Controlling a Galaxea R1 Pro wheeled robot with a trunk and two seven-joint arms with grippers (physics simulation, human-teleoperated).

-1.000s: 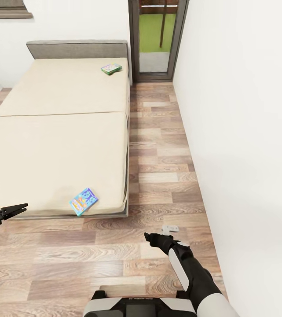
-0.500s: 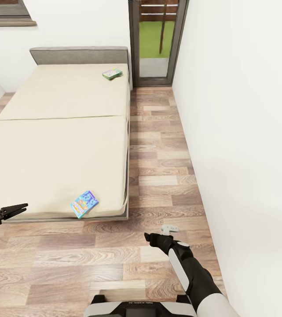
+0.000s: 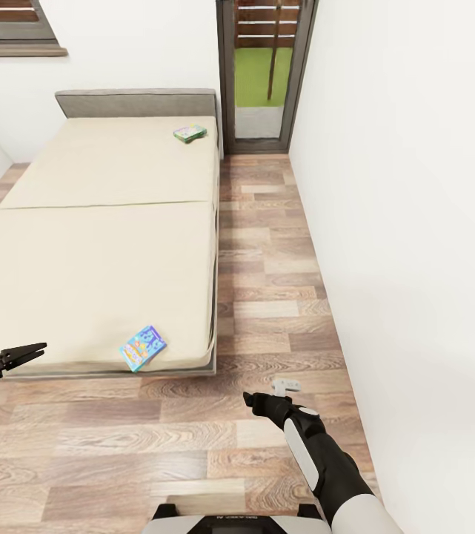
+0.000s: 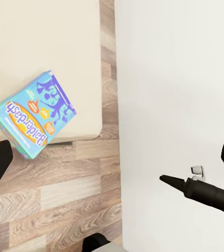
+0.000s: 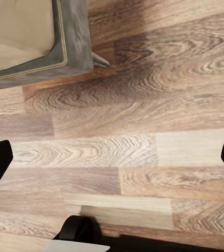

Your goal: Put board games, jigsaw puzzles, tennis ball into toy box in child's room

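plank floor (image 3: 267, 297), bed (image 3: 104, 245) edge, wall (image 3: 415, 222)

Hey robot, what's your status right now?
Both tools empty: left tool open, right tool open. Two board games on bed: blue one near, green one far. Floor path open.

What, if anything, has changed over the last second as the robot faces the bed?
The whole head view has slid downward, so the camera moved, not the things. Both board games, the near one and the far one, lie where they were on the bed. The left gripper and right gripper kept their poses, holding nothing.
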